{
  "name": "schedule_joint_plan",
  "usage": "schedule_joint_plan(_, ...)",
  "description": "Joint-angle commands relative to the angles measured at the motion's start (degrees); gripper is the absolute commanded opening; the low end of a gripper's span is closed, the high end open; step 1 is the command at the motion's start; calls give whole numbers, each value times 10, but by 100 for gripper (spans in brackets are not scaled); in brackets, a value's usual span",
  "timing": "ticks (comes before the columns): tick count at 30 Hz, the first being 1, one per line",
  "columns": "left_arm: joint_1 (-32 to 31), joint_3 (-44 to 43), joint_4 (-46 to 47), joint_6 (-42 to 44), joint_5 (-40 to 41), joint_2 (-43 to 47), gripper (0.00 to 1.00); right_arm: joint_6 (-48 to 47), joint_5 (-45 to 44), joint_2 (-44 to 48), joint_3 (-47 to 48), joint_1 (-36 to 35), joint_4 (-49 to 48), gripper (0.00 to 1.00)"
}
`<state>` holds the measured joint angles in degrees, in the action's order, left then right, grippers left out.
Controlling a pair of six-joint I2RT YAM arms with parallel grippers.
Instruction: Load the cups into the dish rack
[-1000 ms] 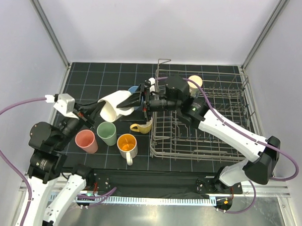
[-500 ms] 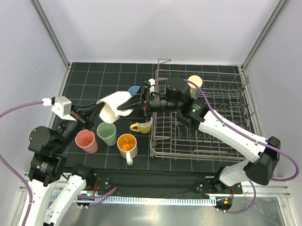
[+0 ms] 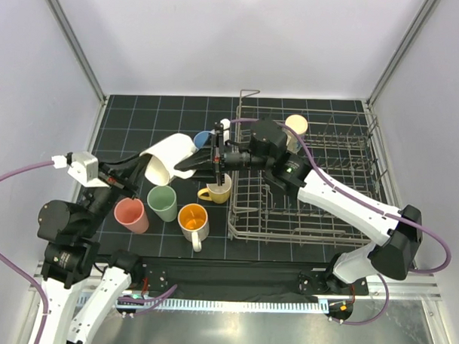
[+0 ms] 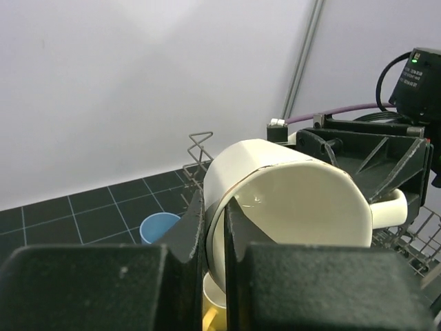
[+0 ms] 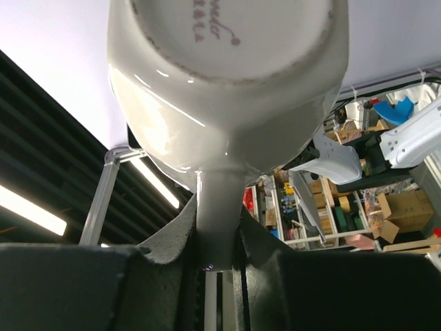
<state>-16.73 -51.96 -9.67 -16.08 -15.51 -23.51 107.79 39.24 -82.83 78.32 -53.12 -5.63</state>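
- Counter: black grid mat; rack on its right half, loose cups on the left.
- Rack: one cream cup at the far edge, all other rows free. The right arm reaches across it.
- White mug: in the air left of the rack, above the loose cups. It lies on its side, long axis near level, mouth to the near-left, base to the far-right.
- Loose cups on the counter:
  - blue cup just behind the white mug
  - yellow mug beside the rack's left wall
  - pink cup, green cup and orange-lined mug in a near row
- Left end effector: closed on the white mug's rim wall, one finger inside the mouth and one outside.
- Right end effector: closed on the handle; the wrist view looks up at the mug's base, with the handle running down between the pads.
- Key relation: both arms clamp the same mug, the left at the mouth end and the right at the handle near the base. The rack lies to the right, on the right arm's side, so the right arm is the obvious carrier.
- Step, my read: mid-handover. The left has to let go before the right pulls away, or the two grips fight each other.
- Risk: a handle-only pinch may let the mug swing mouth-down once the rim grip goes. The blue cup and yellow mug sit close under the path.
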Motion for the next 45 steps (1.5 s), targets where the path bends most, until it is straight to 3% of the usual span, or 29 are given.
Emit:
schedule_joint_plan(1, -4, -22, 74, -56, 15, 9, 7, -78, -58, -9, 9, 3, -105, 4)
schedule_joint_plan(3, -3, -24, 63, -63, 24, 11, 28, -107, -57, -14, 23, 3, -93, 4)
schedule_joint_plan(5, -3, -24, 54, -74, 43, 18, 31, -143, -50, -14, 25, 6, -99, 4)
schedule_joint_plan(9, -3, -33, -7, -62, 86, 42, 63, -173, -42, -2, 11, 24, -122, 4)
schedule_joint_plan(15, -4, -46, -107, -41, 150, 90, 80, -308, -39, 41, 31, 86, -10, 4)
schedule_joint_plan(20, -4, -91, -199, -62, 246, 82, 79, -482, -57, 72, 99, 173, 216, 4)
schedule_joint_plan(24, -4, -146, -273, -67, 200, 26, 74, -707, -129, 68, 175, 210, 384, 4)
schedule_joint_plan(26, -3, -171, -300, -89, 184, -5, 74, -757, -186, 59, 208, 210, 448, 4)
schedule_joint_plan(32, -4, -179, -313, -126, 139, -50, 81, -857, -305, 67, 186, 213, 469, 4)
schedule_joint_plan(41, -3, -192, -343, -120, 151, -80, 98, -914, -371, 104, 69, 229, 396, 4)
schedule_joint_plan(45, -4, -205, -362, -112, 109, -108, 99, -937, -389, 97, 12, 232, 346, 4)
